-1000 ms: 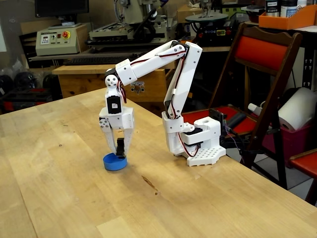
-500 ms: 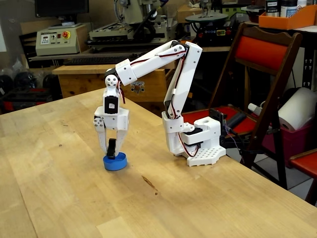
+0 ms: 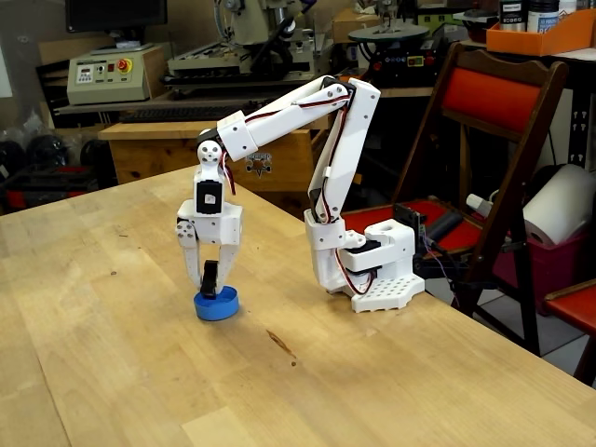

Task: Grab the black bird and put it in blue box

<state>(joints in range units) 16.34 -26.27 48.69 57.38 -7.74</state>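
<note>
Since a second ago the gripper (image 3: 209, 284) has swung slightly left and now hangs still, fingers closed on the black bird (image 3: 210, 278) directly above the blue box (image 3: 216, 304), which sits mid-table (image 3: 112, 354), nearer its far edge.

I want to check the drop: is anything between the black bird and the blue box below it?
Nothing visible is. The black bird hangs in the gripper directly over the blue box, with only a small gap or none between them.
</note>
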